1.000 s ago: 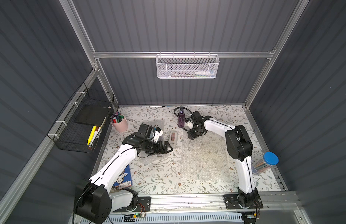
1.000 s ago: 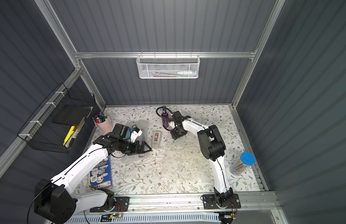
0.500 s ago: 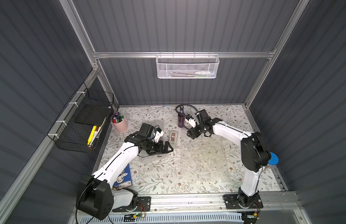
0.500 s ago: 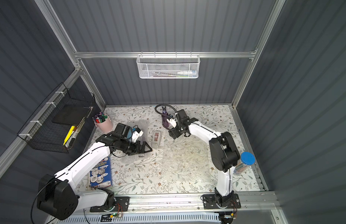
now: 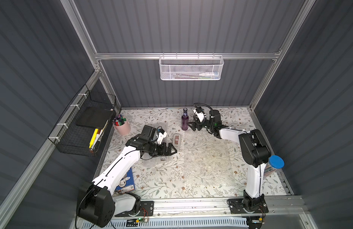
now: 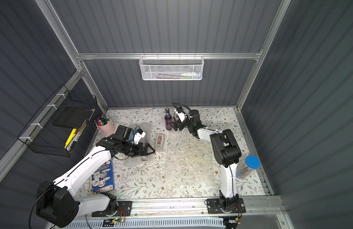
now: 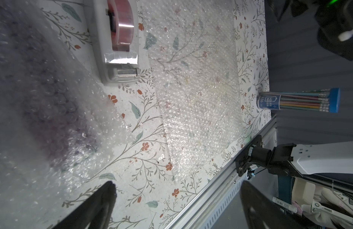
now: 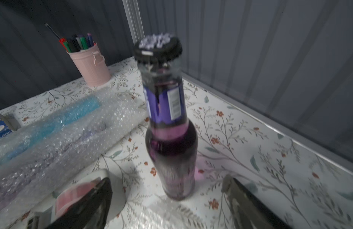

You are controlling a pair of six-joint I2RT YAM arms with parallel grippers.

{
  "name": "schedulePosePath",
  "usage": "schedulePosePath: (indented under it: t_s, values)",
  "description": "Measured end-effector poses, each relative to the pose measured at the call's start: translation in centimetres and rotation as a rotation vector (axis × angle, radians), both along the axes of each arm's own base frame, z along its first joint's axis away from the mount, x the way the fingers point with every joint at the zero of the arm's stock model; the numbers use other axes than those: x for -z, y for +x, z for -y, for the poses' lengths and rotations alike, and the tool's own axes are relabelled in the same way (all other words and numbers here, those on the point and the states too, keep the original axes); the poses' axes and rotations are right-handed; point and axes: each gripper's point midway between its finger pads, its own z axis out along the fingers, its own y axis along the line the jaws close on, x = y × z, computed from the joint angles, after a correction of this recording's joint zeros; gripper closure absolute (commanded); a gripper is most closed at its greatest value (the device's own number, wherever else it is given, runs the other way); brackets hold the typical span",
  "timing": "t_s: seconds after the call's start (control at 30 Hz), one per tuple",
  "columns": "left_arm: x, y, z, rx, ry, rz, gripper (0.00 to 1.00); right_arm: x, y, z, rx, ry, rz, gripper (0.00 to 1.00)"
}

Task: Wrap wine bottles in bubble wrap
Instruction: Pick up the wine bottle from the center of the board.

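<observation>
Two lay wrapped (blue bottle [image 8: 78, 111], purple bottle [image 7: 48, 111]). A third bottle [image 5: 185, 121] stood bare near the worktop's [image 5: 161, 178] back edge. The left gripper [image 7: 177, 186] and right gripper [image 8: 167, 179] gaped empty.

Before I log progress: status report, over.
Open, empty: left gripper, right gripper. Upright, unwrapped: purple bottle, before right gripper. Flat: bubble wrap sheet; tape dispenser beside it.

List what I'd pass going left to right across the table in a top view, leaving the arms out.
Black wire basket → pink pen cup → tape dispenser → upright purple bottle → flat bubble wrap sheet → blue-lidded pencil tube.
</observation>
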Motion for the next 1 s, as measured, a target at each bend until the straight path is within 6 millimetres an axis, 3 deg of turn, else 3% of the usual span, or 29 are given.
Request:
schedulePosePath:
  t_s: [0.2, 0.47, 0.73, 0.87, 1.0]
  values:
    - [-1.3, 1.0, 0.3, -0.004, -0.024, 0.058, 0.01, -1.8, 1.9, -2.1, -0.085, 0.124, 0.077, 0.20]
    - [-1.9, 1.6, 0.1, -0.018, -0.035, 0.088, 0.01, -5.3, 2.4, -3.7, -0.152, 0.181, 0.155, 0.43]
    - [-1.9, 1.7, 0.0, -0.022, -0.035, 0.088, 0.01, -4.4, 2.1, -4.7, -0.188, 0.144, 0.151, 0.54]
    - [-1.9, 1.7, -0.1, -0.024, -0.035, 0.087, 0.00, -4.0, 2.0, -4.8, -0.191, 0.126, 0.154, 0.73]
    - [-1.9, 1.7, -0.1, -0.024, -0.035, 0.087, 0.01, -4.0, 2.1, -4.9, -0.193, 0.118, 0.166, 0.82]
